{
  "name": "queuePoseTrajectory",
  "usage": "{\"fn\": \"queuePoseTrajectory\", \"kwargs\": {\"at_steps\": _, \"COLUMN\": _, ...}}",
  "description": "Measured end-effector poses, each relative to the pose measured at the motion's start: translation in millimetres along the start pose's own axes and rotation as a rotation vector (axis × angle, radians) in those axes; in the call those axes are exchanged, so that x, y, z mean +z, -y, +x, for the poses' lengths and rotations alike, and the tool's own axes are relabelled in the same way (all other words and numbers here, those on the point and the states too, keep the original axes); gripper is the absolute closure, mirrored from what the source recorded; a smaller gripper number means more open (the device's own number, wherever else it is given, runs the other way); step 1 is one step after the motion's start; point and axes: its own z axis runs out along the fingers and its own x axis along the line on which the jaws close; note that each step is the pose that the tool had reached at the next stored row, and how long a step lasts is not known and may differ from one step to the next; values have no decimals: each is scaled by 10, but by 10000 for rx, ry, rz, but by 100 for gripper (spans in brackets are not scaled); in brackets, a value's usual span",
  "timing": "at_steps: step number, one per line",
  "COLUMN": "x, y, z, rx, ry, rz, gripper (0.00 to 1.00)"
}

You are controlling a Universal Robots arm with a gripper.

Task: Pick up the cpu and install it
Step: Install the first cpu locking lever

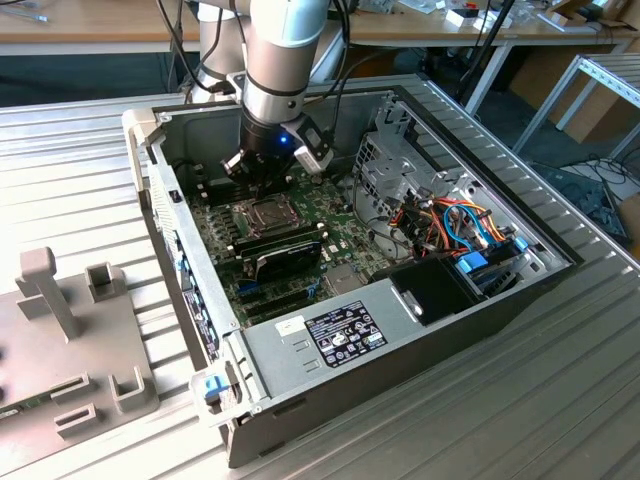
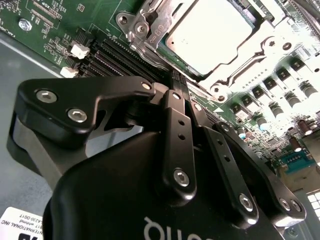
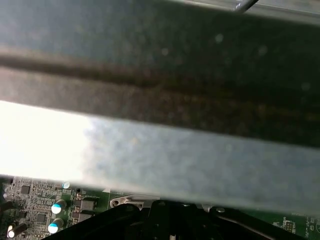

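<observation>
One cpu [image 2: 212,32], seated in the motherboard socket [image 2: 150,30] inside the open computer case [image 1: 330,340]. Gripper [image 2: 182,82] just beside it, fingers pressed together, holding nothing.

Robotics lab/workshop: open PC case [image 1: 400,340] on ribbed alu bench [image 1: 80,160], cluttered desks [image 1: 100,25] behind.

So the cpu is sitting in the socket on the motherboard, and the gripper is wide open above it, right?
Not quite. In the second wrist view the gripper is shut, its fingers pressed together with nothing between them. The cpu does sit in the socket, beside the fingertips.
</observation>
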Motion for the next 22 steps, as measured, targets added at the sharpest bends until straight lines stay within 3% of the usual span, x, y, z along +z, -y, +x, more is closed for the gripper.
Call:
{"fn": "queuePoseTrajectory", "kwargs": {"at_steps": 5, "x": -63, "y": -5, "z": -1, "rx": 0, "ry": -5, "rz": 6, "gripper": 89}}
{"fn": "queuePoseTrajectory", "kwargs": {"at_steps": 12, "x": -217, "y": -21, "z": -6, "rx": -1, "ry": -5, "rz": 9, "gripper": 89}}
{"fn": "queuePoseTrajectory", "kwargs": {"at_steps": 15, "x": -260, "y": -25, "z": -7, "rx": -1, "ry": -11, "rz": 54, "gripper": 89}}
{"fn": "queuePoseTrajectory", "kwargs": {"at_steps": 16, "x": -267, "y": -27, "z": -8, "rx": -2, "ry": -17, "rz": 109, "gripper": 89}}
{"fn": "queuePoseTrajectory", "kwargs": {"at_steps": 18, "x": -280, "y": -27, "z": -7, "rx": -5, "ry": -47, "rz": 319, "gripper": 89}}
{"fn": "queuePoseTrajectory", "kwargs": {"at_steps": 22, "x": -284, "y": -28, "z": -8, "rx": -9, "ry": -130, "rz": 932, "gripper": 89}}
